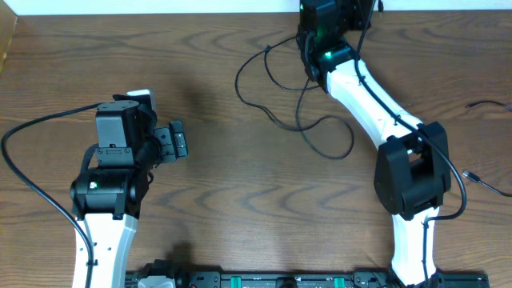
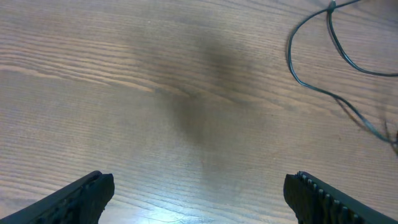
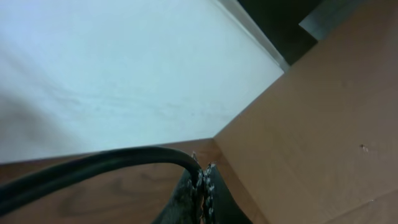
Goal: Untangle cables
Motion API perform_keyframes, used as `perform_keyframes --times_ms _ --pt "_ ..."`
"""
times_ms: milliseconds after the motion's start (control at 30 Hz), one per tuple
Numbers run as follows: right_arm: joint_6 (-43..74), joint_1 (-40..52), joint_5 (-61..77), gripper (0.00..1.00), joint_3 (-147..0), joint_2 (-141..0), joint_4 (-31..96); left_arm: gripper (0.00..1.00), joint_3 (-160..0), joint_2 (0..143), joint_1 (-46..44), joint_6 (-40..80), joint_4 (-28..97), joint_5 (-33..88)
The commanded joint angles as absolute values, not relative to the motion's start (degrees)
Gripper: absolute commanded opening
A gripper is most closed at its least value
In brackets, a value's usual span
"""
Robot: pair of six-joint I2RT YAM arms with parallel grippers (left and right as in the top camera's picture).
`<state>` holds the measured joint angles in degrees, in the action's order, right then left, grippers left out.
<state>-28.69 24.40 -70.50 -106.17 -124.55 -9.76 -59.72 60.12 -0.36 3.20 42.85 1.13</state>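
Brown wood-grain table (image 1: 232, 212) carries everything, and at its left side the left arm sits drawn back with the left fingers (image 2: 81, 198) spread wide apart and holding nothing. Its wrist view shows only bare wood between them, with a thin strand at the upper right corner. That pose reads as waiting, open and aimed toward the middle, so it can take a strand once one is offered. Right of it, near the top centre, the cables (image 1: 299, 108) lie as a few loose black loops crossing one another, one end running up toward the far edge. The right arm stretches diagonally over them to that far edge, its wrist tipped up so its camera sees the wall, a cardboard box (image 3: 323, 124) and only a strip of the table. The right fingers (image 3: 219, 200) are pressed together on a black cable that curves in from the left. Holding one end high and far back is probably meant to draw that strand out of the crossings. Which loop it belongs to cannot be told, since the wrist hides the join from above. Farther right, two more thin cords (image 1: 472, 174) lie near the table's edge, well apart from the loops.
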Motion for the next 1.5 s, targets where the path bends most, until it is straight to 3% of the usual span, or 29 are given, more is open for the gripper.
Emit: perform_keyframes --times_ms 0,200,267,300,367,400,700,900,1100,1300,1467 --pt "-29.36 26.37 -64.95 0.01 -107.50 -124.84 -8.49 0.93 -60.97 60.34 -0.05 3.73 42.76 0.60" --pt "-17.47 29.08 -36.32 0.01 -107.44 -124.84 11.94 0.92 -60.97 60.34 -0.05 3.73 42.76 0.60" --pt "-12.71 29.08 -28.82 0.09 -107.35 -124.86 16.45 0.92 -60.97 60.34 -0.05 3.73 42.76 0.60" --pt "-9.76 29.02 -26.76 0.24 -107.15 -124.86 17.93 0.93 -60.97 60.34 -0.05 3.73 42.76 0.60" --pt "-4.89 28.91 -24.82 0.71 -107.02 -124.86 20.51 0.92 -60.97 60.34 -0.05 3.73 42.76 0.60" --pt "-3.44 28.91 -24.36 0.99 -107.02 -124.86 21.80 0.93 -60.97 60.34 -0.05 3.73 42.76 0.60" --pt "-2.15 28.95 -21.28 0.99 -107.02 -124.86 35.88 0.92 -60.97 60.34 -0.05 3.73 42.76 0.60" --pt "-2.50 29.15 -3.46 0.99 -107.02 -124.84 52.69 0.93 -60.97 60.34 -0.05 3.73 42.76 0.60" --pt "-14.81 29.15 2.37 0.98 -107.02 -124.84 64.01 0.93 -60.97 60.34 -0.05 3.73 42.76 0.60" --pt "-25.78 29.26 10.11 0.99 -104.64 -124.86 64.99 0.92 -60.97 60.34 -0.05 3.73 42.76 0.60" --pt "-25.80 29.32 10.74 0.95 -96.40 -124.88 57.56 0.92 -60.97 60.34 -0.05 3.73 42.76 0.60"
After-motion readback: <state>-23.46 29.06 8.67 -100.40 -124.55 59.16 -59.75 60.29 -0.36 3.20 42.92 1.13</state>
